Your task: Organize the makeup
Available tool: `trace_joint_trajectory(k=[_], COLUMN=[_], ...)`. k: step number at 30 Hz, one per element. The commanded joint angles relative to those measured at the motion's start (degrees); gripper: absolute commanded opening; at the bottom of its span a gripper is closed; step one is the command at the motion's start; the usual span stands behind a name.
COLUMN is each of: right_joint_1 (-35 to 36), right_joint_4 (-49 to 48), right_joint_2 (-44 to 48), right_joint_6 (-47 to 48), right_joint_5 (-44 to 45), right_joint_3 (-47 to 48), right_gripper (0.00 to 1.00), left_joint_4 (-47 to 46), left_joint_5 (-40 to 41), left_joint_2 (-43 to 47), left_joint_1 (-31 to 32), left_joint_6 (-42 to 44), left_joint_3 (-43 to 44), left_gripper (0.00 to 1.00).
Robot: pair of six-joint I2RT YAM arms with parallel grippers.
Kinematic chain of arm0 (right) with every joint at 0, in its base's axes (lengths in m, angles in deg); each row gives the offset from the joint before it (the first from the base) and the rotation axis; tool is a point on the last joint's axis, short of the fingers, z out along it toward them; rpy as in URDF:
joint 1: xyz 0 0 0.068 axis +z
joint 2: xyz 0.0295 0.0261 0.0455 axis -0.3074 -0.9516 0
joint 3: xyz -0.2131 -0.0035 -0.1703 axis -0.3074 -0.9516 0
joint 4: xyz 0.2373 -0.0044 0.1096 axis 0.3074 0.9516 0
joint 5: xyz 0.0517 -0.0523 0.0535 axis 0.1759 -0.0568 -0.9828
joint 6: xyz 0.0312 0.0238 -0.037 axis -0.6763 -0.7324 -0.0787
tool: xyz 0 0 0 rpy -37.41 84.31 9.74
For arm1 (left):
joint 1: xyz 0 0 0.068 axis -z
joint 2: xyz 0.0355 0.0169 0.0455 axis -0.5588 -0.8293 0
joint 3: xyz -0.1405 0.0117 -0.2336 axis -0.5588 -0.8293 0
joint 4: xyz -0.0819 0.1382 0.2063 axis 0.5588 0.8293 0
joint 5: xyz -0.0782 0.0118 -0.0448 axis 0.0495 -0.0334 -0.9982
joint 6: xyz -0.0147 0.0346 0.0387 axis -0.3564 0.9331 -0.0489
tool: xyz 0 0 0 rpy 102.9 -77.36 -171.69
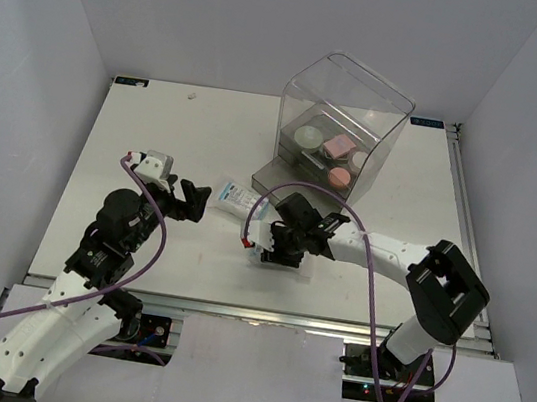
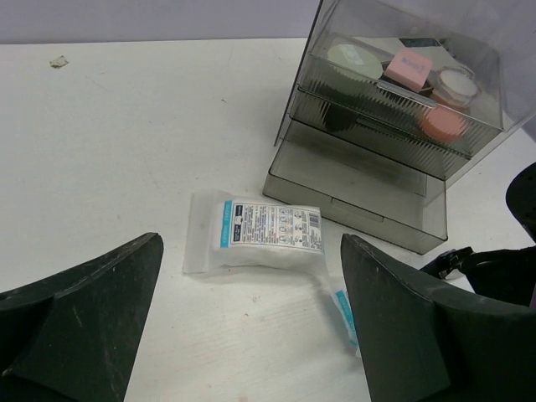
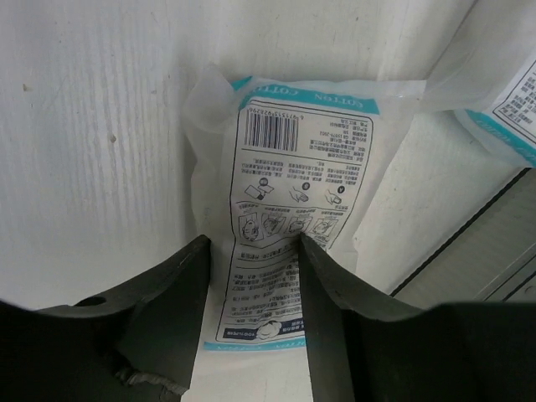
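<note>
Sachet (image 3: pixel 293 167) with barcode ("COTTON" upside down) between right gripper (image 3: pixel 255 251) jaws

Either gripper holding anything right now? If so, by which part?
Left gripper open, empty. Right gripper straddles a sachet across its width, toward one end; firm grip cannot be told.

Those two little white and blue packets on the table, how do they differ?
The far packet lies free ahead of the open left tool; the near packet lies between the right tool's fingers. The far packet shows whole from above; the near packet is mostly hidden under that tool. Both are white, blue-trimmed, printed.
</note>
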Motion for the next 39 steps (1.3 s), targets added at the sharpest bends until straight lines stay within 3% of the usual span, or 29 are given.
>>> trace_joint_trajectory(k=[1,6,14,20,22,27,39], right_joint_1=[0.91,0.89,0.61,-3.58,-7.91,-14.97,-16.25], right_joint_4=[0.56,3.94,10.99,11.57,10.61,3.32,-7.71], right_joint_2=[-1.74,0.29,9.36,11.20,10.49,7.33,-1.61], right_joint_6=[-0.86,0.61,5.37,5.16,3.62,-3.21,-11.69], right_joint_5=[0.19,-3.79,-16.37,-14.52,-14.45,-13.71,-3.71], right_joint_3=[2.63,4.27,7.76,13.25,14.74,15.72,12.63], right_gripper=[0.32,0.13,0.10,0.08,0.08,0.08,0.08], left_joint_4=[0.64,0.54,0.52,0.54,0.53,0.45,0.45], left_joint_5=[1.50,1.27,1.20,1.18,1.10,1.07,0.87], left_joint_2=[1.21,1.58,1.71,1.79,1.80,1.65,1.62], left_joint_1=[-0.07,-0.07,-0.07,-0.07,-0.07,-0.07,-0.07], left_joint_6=[0.69,0.59,0.59,0.42,0.50,0.41,0.33], left_joint_3=[-0.34,-0.36,-0.38,-0.45,-0.54,-0.54,-0.63], left_gripper=[0.98,0.98,0.98,0.98,0.98,0.98,0.98])
